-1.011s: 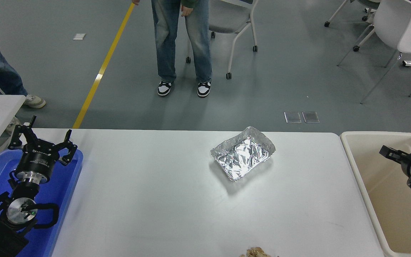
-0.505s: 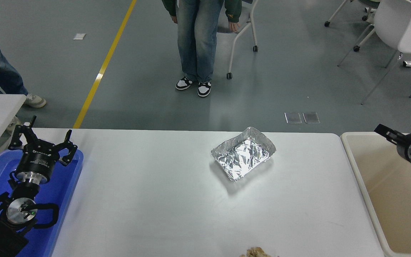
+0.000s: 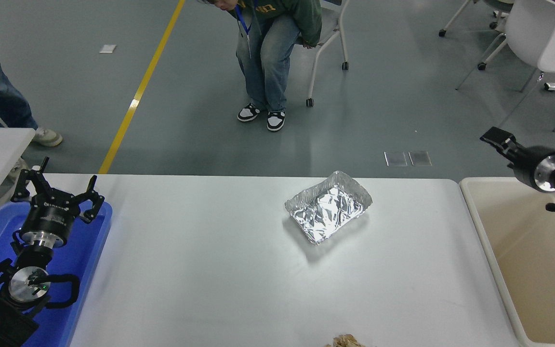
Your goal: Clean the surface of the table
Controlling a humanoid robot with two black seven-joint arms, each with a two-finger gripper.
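The tabletop (image 3: 210, 270) is filling the lower half of the head view, running from a blue tray (image 3: 85, 250) at its left end to a beige bin (image 3: 484, 226) butting against its right end. Two items are lying on it. A crumpled foil tray (image 3: 328, 207) is sitting right of centre, toward the far edge, open side up and apparently empty. A scrap of tan crumpled material (image 3: 346, 341) is lying at the near edge, mostly cut off by the frame.

The left gripper (image 3: 58, 190) is resting over the blue tray at the lower left, jaws spread apart and holding nothing. The right gripper (image 3: 496, 137) is hovering above the far left corner of the bin, well clear of the tabletop; whether its jaws are apart or together cannot be told from this angle, and nothing is visible in them.

A person (image 3: 277, 48) is bending forward beside a chair (image 3: 325, 29) beyond the far edge.

Assessment: the surface is not yet clear, and the foil tray is the likely next target. Risks:

- Thin foil is likely to buckle or tear under a hard pinch on the rim.
- A light tray may slide under a glancing touch, possibly toward the far edge.
- A low return path may clip the bin wall.
- The near scrap is barely in view, so locating it may be unreliable.
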